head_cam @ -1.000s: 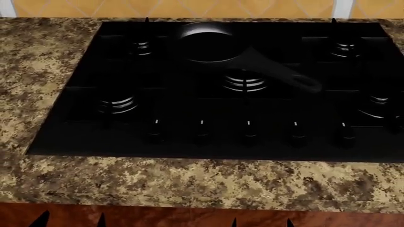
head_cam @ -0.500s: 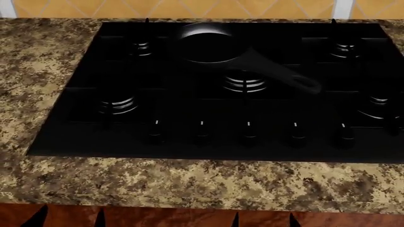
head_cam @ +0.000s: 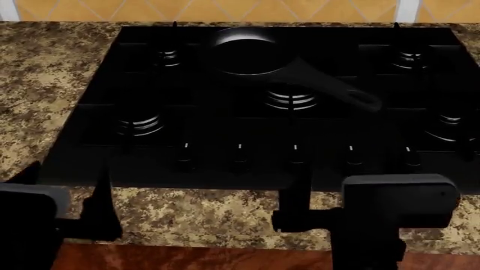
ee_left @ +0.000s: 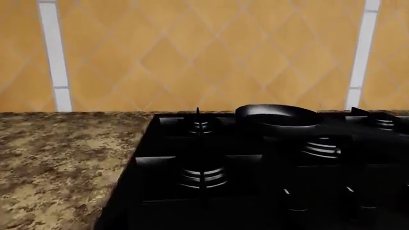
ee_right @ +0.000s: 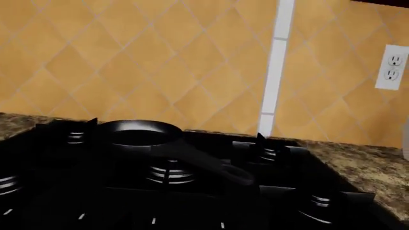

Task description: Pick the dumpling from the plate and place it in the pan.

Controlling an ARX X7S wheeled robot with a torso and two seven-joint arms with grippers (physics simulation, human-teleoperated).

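The black pan (head_cam: 244, 53) sits on the far middle of the stove, its long handle pointing toward the near right. It also shows in the left wrist view (ee_left: 278, 117) and in the right wrist view (ee_right: 137, 134). The pan looks empty. The dumpling and the plate are out of view. My left gripper (head_cam: 66, 194) is at the counter's front edge on the left, with its fingers apart and empty. My right gripper (head_cam: 326, 194) is at the front edge on the right. One finger (head_cam: 297, 194) shows beside its grey body, and nothing is held.
The black cooktop (head_cam: 225, 163) has several burners and a row of knobs (head_cam: 296, 154) along its front. Speckled granite counter (head_cam: 45, 84) surrounds it. An orange tiled wall stands behind, with a white outlet (ee_right: 391, 67) at the right.
Both grippers have risen from the bottom edge of the head view to the counter's front edge. The pan has not moved.
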